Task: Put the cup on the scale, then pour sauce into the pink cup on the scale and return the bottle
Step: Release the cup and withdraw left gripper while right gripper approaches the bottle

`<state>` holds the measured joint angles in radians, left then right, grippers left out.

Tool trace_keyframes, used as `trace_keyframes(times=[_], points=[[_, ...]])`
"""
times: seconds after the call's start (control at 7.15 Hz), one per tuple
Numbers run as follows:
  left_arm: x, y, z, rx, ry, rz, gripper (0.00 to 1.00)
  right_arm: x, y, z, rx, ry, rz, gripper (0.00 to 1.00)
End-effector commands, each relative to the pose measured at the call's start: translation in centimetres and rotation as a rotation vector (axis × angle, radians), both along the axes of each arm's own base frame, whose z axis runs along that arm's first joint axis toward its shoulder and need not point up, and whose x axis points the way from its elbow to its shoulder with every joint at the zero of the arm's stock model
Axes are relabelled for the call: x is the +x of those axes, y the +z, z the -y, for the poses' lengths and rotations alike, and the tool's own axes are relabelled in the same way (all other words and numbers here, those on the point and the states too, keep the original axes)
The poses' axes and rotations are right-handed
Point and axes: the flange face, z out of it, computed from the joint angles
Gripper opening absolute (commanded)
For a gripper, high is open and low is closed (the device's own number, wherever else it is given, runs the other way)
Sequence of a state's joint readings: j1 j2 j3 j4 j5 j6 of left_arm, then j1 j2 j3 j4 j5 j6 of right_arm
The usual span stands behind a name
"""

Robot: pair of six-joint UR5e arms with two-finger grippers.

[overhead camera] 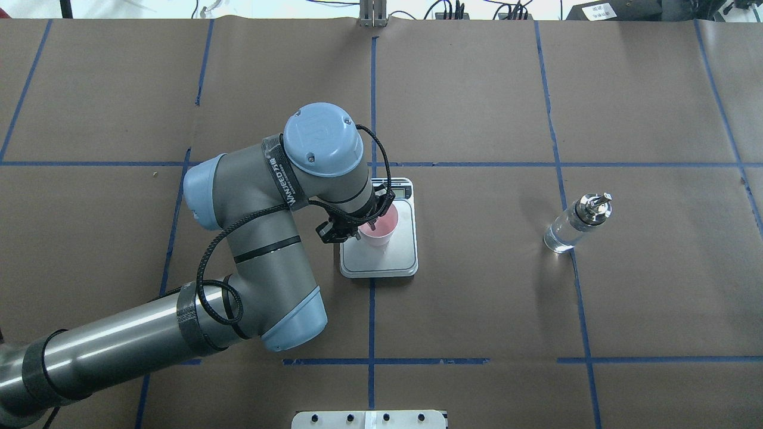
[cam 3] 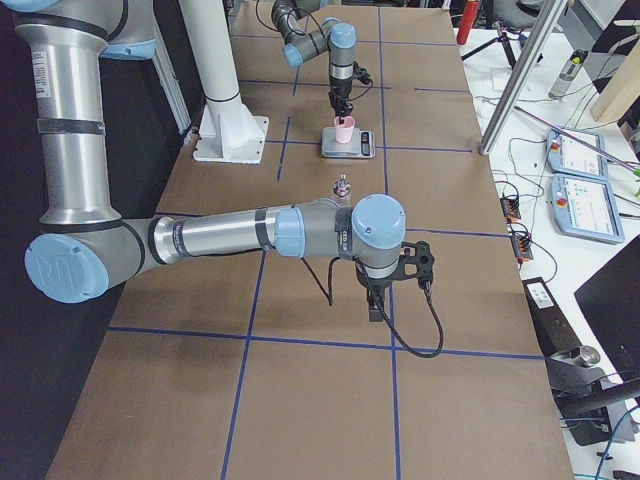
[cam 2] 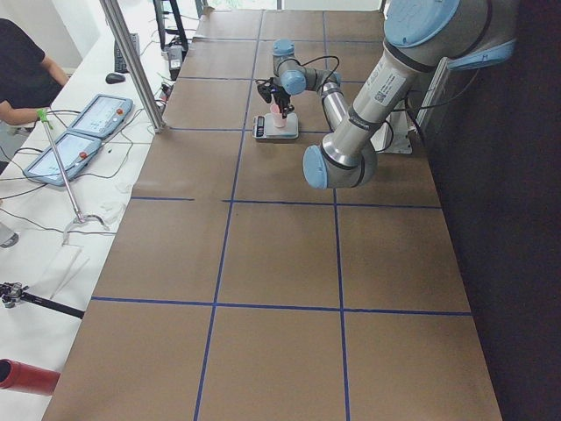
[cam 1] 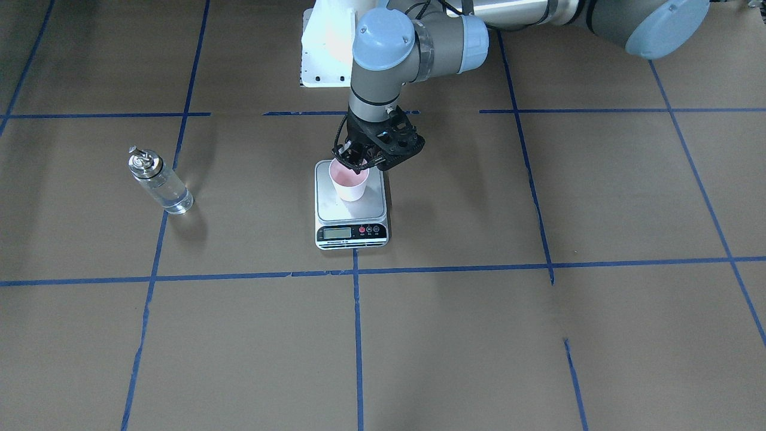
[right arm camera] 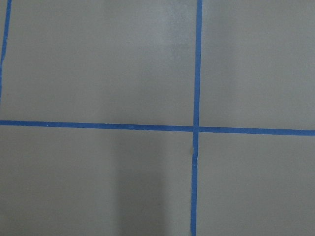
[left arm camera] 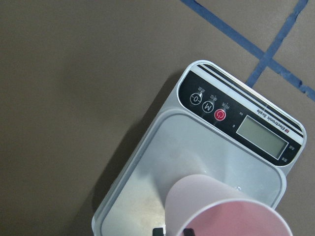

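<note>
Pink cup upright on scale

cup sitting upright on scale at table centre, left gripper hanging at cup rim, bottle standing well apart toward robot's right

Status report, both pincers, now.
Left pincer releasing cup rim, cup on scale. Right pincer empty, open or closed unclear. Bottle upright, untouched. Nothing blocking.

Overhead and front views face each other, both steeply down on the scale, side views distant.
</note>
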<state>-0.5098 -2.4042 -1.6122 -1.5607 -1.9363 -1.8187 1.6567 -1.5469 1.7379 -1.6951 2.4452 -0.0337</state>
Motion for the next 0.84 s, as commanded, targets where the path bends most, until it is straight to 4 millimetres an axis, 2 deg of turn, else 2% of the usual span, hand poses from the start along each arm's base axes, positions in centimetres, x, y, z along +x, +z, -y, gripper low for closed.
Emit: trace_keyframes(times=[0.0, 0.14, 0.28, 0.42, 0.56, 0.7], points=[[-2.6, -2.2, -1.3, 0.037, 0.024, -0.014, 1.0, 0.0, -1.6, -0.4, 0.026, -0.001, -0.004, 1.0], [-4.9, -3.5, -1.8, 0.061, 0.038, -0.003, 1.0, -0.3, -3.0, -1.6, 0.051, -0.003, -0.006, 1.0], [-6.9, -4.1, -1.5, 0.066, 0.05, -0.007, 1.0, -1.4, -5.9, -3.9, 0.039, 0.038, 0.001, 1.0], [-8.5, -4.5, -0.7, 0.081, 0.048, -0.011, 1.0, -4.7, -10.1, -6.7, 0.004, 0.06, 0.013, 1.0], [-10.8, -4.8, 0.4, 0.109, 0.042, -0.001, 1.0, -7.6, -14.1, -8.5, -0.035, 0.086, 0.037, 1.0], [-14.1, -4.2, 0.7, 0.127, 0.068, -0.016, 1.0, -9.9, -18.2, -9.9, -0.065, 0.136, 0.062, 1.0]])
